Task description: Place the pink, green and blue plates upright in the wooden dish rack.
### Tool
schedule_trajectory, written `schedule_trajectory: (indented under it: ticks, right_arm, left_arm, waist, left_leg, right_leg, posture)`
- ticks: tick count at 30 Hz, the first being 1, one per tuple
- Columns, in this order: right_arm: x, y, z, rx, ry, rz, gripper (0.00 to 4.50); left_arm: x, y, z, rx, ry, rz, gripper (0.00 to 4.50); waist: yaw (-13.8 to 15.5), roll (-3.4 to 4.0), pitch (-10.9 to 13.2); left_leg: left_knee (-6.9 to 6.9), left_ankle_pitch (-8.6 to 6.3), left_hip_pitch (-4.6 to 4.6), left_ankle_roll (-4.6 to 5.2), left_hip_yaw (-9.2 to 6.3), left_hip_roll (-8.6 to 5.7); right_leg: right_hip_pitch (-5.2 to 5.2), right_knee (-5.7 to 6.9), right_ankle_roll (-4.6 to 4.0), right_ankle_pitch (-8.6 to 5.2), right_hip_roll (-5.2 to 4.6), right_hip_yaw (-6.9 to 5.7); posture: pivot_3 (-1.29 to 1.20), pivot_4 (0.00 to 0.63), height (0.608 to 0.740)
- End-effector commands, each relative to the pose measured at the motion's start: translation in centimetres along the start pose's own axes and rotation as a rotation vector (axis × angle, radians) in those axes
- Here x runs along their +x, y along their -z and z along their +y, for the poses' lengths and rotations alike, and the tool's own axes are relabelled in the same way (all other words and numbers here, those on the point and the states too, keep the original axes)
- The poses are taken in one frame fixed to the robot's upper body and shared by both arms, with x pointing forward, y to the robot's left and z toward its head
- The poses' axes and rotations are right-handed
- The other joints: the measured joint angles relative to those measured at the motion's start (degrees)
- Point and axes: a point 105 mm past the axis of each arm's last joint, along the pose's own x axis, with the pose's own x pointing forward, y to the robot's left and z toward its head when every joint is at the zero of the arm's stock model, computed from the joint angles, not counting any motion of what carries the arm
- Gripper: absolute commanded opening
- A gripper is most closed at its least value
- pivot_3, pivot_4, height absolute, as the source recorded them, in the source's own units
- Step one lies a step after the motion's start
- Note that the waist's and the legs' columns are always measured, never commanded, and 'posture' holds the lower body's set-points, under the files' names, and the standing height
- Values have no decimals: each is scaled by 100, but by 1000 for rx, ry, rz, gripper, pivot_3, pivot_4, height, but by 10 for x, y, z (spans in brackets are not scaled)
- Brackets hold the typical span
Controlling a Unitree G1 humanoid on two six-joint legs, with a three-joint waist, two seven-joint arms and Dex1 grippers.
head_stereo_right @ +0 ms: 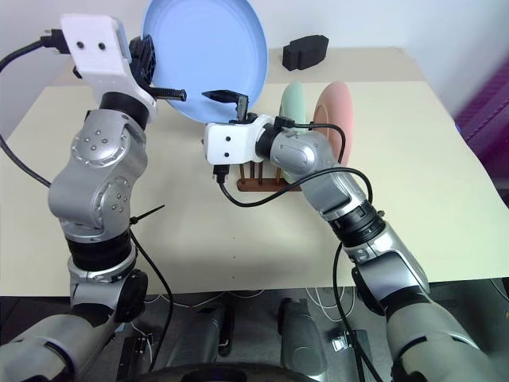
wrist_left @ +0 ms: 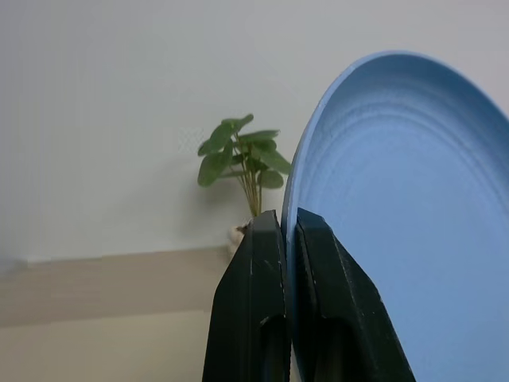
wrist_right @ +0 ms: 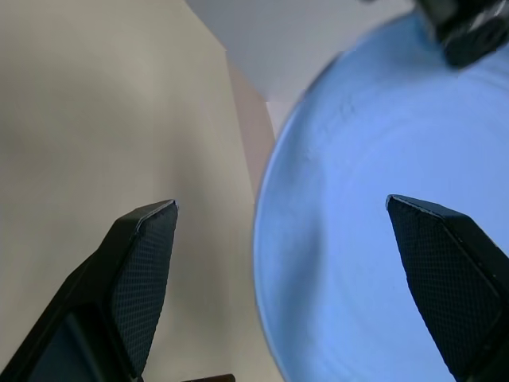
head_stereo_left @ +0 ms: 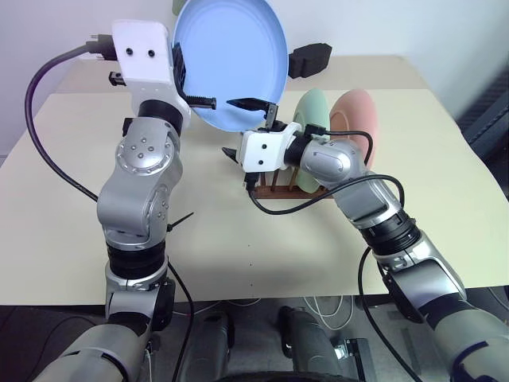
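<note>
Clamped on the blue plate's point(head_stereo_left: 231, 60) rim, the left gripper point(head_stereo_left: 181, 79) is seen in the eye views, above the table point(head_stereo_left: 445, 191); green plate point(head_stereo_left: 312, 107) and pink plate point(head_stereo_left: 354, 115) stand racked at the right. In the left wrist view, its fingers point(wrist_left: 262, 302) pinch the thin rim. In the right wrist view, the right gripper point(wrist_right: 278, 278) is spread wide, straddling that edge. Light, stiff and slippery, the plate is best held by the rim.

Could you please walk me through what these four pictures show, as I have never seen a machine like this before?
This is a humanoid robot with two arms. Two pictures look down from its head; the other two come from cameras on its wrists. The left gripper is shut on the rim of a blue plate, held up above a beige table. The right gripper is open beside that plate. On the table, a wooden dish rack already holds a green plate and a pink plate upright. A black block sits further back.
</note>
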Motion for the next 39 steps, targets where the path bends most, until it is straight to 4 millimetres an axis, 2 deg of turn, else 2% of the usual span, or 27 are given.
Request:
schedule_trajectory:
  ticks: [1, 3, 9, 10, 19, 22, 26, 29, 34, 37, 39]
  right_arm:
    - [4, -9, -17, -46, 67, -31, 4045]
    - [6, -8, -15, -45, 65, -34, 3482]
    - [8, -9, -11, -39, 60, -47, 345]
    - [8, -9, -11, -42, 61, -47, 34]
    - [5, -9, -9, -55, 63, -48, 34]
    - [5, -9, -10, -84, 72, -50, 0]
    - [4, -9, -11, -98, 83, -54, 0]
    - [4, -9, -12, -100, 87, -53, 0]
    - [3, -7, -16, -106, 111, -52, 0]
    - [1, -8, -27, -118, 162, -60, 0]
    - [-2, -12, -38, -98, 211, -87, 0]
  left_arm:
    - [-7, -19, 4, -2, -10, -57, 13]
    - [-9, -20, 3, -14, -5, -52, 0]
    - [-10, -18, 6, -23, -18, -35, 0]
    - [-10, -18, 6, -23, -18, -34, 0]
    - [-10, -17, 5, -52, -4, -37, 0]
    - [-11, -21, 7, -85, -3, -59, 1002]
    - [-11, -32, 16, -108, -48, -124, 3122]
    - [-11, -39, 24, -67, -80, -169, 4490]
    - [-13, -39, 38, 70, -96, -212, 4490]
    - [-17, -41, 57, 83, -121, -256, 4490]
    - [-19, -31, 68, 116, -122, -234, 4490]
  waist:
    - [0, 0, 0]
    - [-2, 0, 0]
    - [-3, 0, 0]
    - [-5, 0, 0]
    - [0, 0, 0]
    - [-1, 0, 0]
    - [-1, 0, 0]
    - [-10, 0, 0]
    - [-14, 1, 0]
    - [-11, 1, 0]
    - [-11, 1, 0]
  left_leg:
    - [0, 0, 0, 0, 0, 0]
    - [0, 0, 0, 0, -1, 0]
    - [-1, 0, 0, -1, -1, 0]
    - [-1, 0, 0, -1, -1, 0]
    - [-1, 1, 1, -2, -1, 0]
    - [-1, 1, 1, -2, -1, 0]
    - [-1, 1, 1, -2, -1, 0]
    - [-2, 2, 1, -3, -1, 0]
    - [-3, 2, 2, -3, -1, 0]
    - [-3, 2, 2, -3, -1, 0]
    - [-3, 2, 2, -3, -1, 0]
  right_leg:
    - [0, 0, 0, 0, 0, 0]
    - [0, 0, 0, 0, 0, -1]
    - [0, 0, 0, 0, 0, 0]
    - [0, 0, 0, 0, 1, -1]
    - [1, -1, 0, 0, 1, 0]
    - [1, -1, 0, 0, 1, 0]
    - [1, -1, 0, 0, 1, 1]
    - [0, 0, -1, 0, 2, 0]
    - [0, 0, -1, 0, 2, 1]
    - [0, 0, -1, 0, 1, 1]
    - [0, -1, -1, 0, 1, 1]
  posture:
    - [0, 150, 735]
    - [0, 150, 735]
    - [0, 150, 735]
    - [0, 150, 735]
    - [0, 150, 735]
    - [0, 150, 735]
    - [0, 150, 735]
    - [0, 150, 735]
    - [0, 150, 735]
    - [0, 150, 735]
    - [0, 150, 735]
